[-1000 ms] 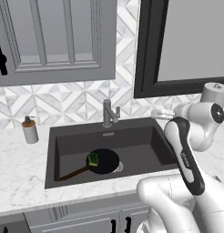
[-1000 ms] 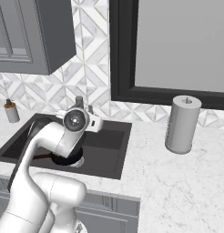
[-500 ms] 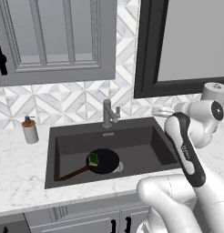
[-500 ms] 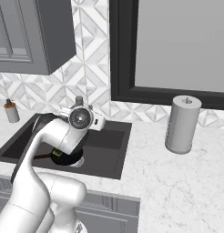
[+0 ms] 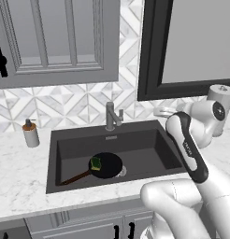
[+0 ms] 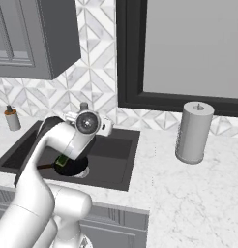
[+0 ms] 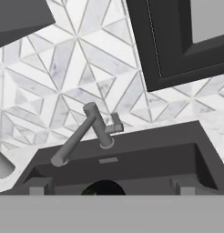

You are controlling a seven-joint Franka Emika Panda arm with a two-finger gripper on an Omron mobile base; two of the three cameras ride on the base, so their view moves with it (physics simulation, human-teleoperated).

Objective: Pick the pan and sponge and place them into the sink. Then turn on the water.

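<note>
The round black frying pan (image 5: 106, 165) with a long thin brown handle is located on the floor of the large rectangular dark grey sink basin (image 5: 149, 148), at its centre, just beside the round silver drain (image 5: 122, 171). The long axis of the pan runs along its handle, which points to the near left corner of the basin, with the round body at the far right end of that axis. The small yellow sponge with a dark green face (image 5: 95, 163) is rested on the left part of the pan, at the handle root, and is tilted. In the right base view the pan (image 6: 67, 166) and the sponge (image 6: 62, 161) are partly covered by the arm.

The grey metal faucet (image 7: 93, 131) is mounted at the far rim of the basin, behind the pan; in the hand view its spout is angled toward the left and its side lever is set on the right.

The two-finger gripper (image 7: 111, 188) is held above the near right part of the basin, aimed at the faucet. Its finger tips (image 7: 37, 186) are spread wide and nothing is grasped between them
</note>
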